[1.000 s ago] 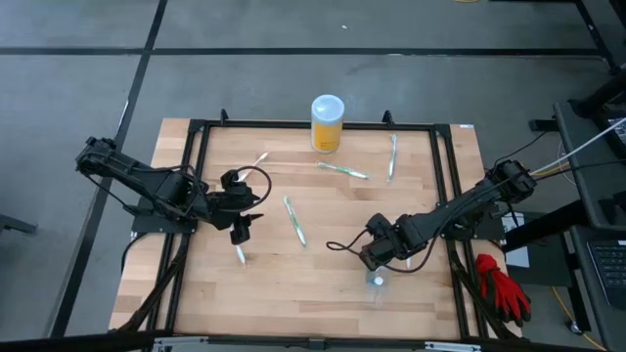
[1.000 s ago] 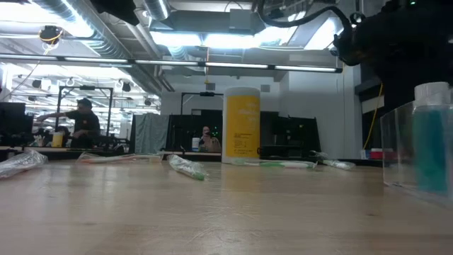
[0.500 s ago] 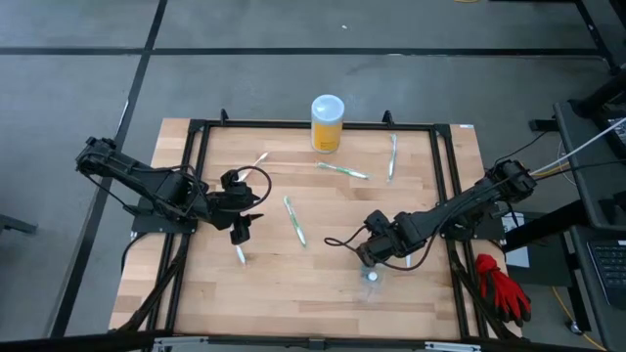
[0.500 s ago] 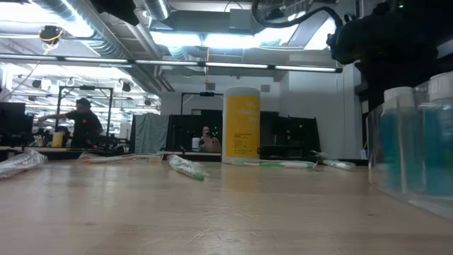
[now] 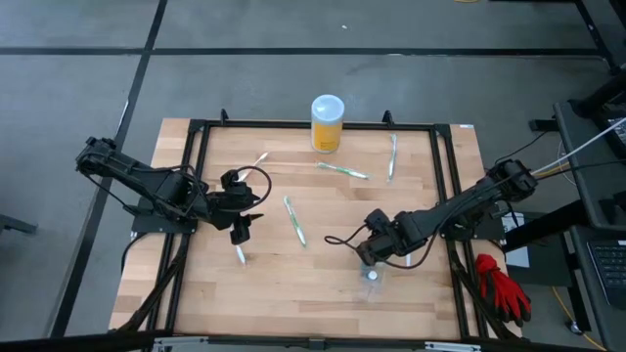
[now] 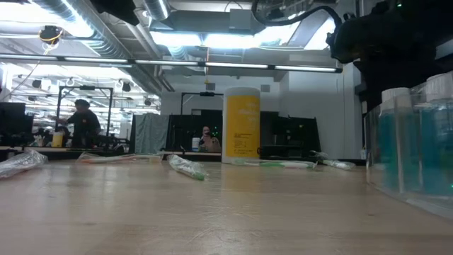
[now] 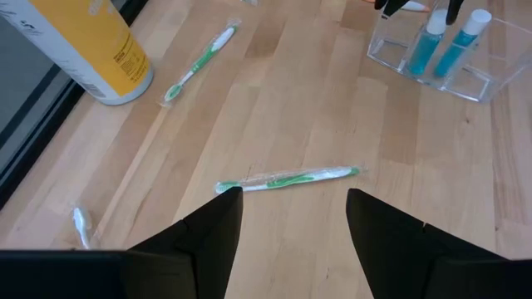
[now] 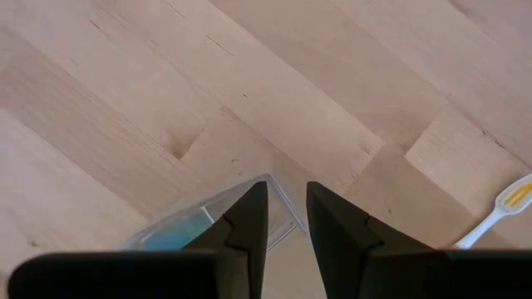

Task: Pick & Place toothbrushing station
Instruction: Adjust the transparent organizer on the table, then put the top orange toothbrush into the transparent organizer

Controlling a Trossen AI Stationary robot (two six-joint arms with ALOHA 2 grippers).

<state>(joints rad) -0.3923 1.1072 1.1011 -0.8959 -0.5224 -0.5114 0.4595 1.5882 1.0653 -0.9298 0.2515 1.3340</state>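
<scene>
A clear plastic cup (image 5: 374, 279) stands on the table at the near right, with teal-blue, white-capped tubes (image 7: 428, 43) upright inside. It also shows in the low view (image 6: 407, 142). My right gripper (image 5: 367, 261) is shut on the cup. My left gripper (image 5: 242, 230) hangs open and empty at the table's left. A green toothbrush (image 7: 287, 177) lies flat just ahead of it, and another (image 5: 240, 254) lies just nearer. Two more toothbrushes (image 5: 342, 170) (image 5: 392, 154) lie flat farther back. My right gripper has the cup's clear wall at its upper edge (image 8: 270, 184) between its two fingers, which slant down from the far side. Which finger is inside the cup I cannot tell. The cup stands upright with its base on the table.
A yellow jar with a white lid (image 5: 327, 122) stands at the far middle edge. Another toothbrush (image 5: 259, 159) lies at the far left. A black frame (image 5: 196, 132) runs round the tabletop. A red glove (image 5: 499, 284) lies off the table's right side.
My right gripper has gone a little toward the table's far edge. The cup has slid along the table with it, staying upright.
</scene>
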